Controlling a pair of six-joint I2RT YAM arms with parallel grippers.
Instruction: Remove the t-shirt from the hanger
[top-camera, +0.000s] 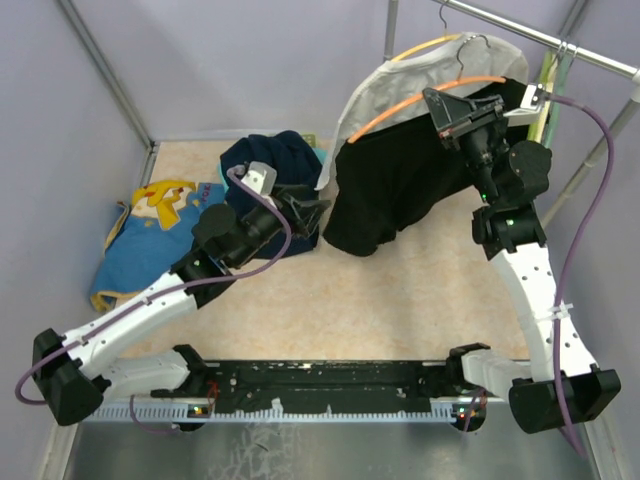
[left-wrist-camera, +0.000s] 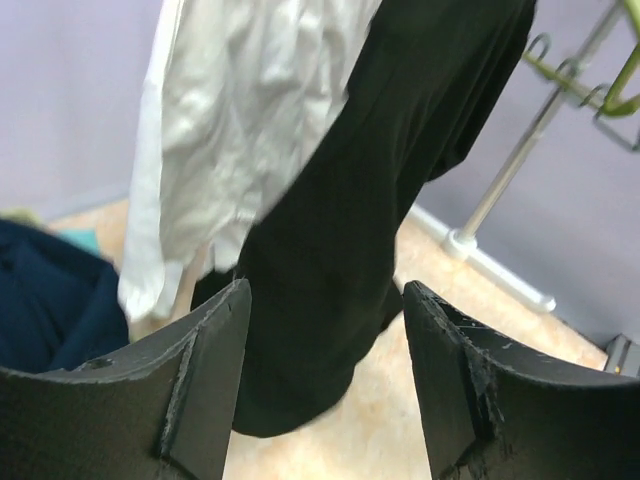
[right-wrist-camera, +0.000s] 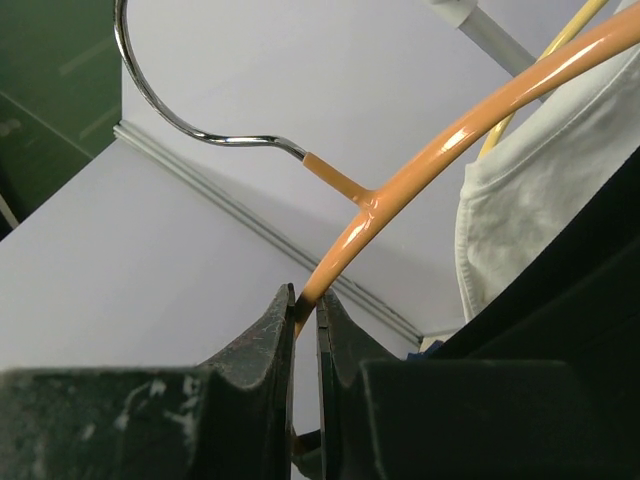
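A black t-shirt (top-camera: 400, 185) hangs from an orange hanger (top-camera: 420, 95), its hem hanging free above the table. My right gripper (top-camera: 436, 106) is shut on the hanger's orange arm just below the wire hook; in the right wrist view the hanger (right-wrist-camera: 430, 150) runs between the closed jaws of the gripper (right-wrist-camera: 305, 300). My left gripper (top-camera: 318, 208) is open beside the shirt's lower left edge. In the left wrist view the black t-shirt (left-wrist-camera: 340, 260) hangs just beyond the gripper (left-wrist-camera: 325, 300), with nothing between its fingers.
A white shirt (top-camera: 400, 80) on a yellow hanger hangs right behind the black one, under the metal rail (top-camera: 540, 40). A dark blue garment (top-camera: 275, 160) and a blue one with a yellow print (top-camera: 160, 220) lie at the left. The rack's post (left-wrist-camera: 500, 190) and green hangers (left-wrist-camera: 590, 80) stand at the right.
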